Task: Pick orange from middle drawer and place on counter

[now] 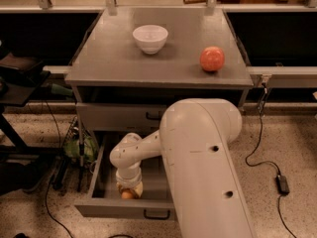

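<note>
The middle drawer is pulled open below the grey counter. My gripper hangs straight down inside the drawer near its front left. The small orange lies on the drawer floor right at the gripper's tip, partly covered by it. My big white arm reaches in from the right and hides the drawer's right half.
A white bowl and a bigger reddish fruit stand on the counter. A closed drawer front sits above the open one. Cables and a dark stand crowd the floor at left; a cable with a black adapter lies at right.
</note>
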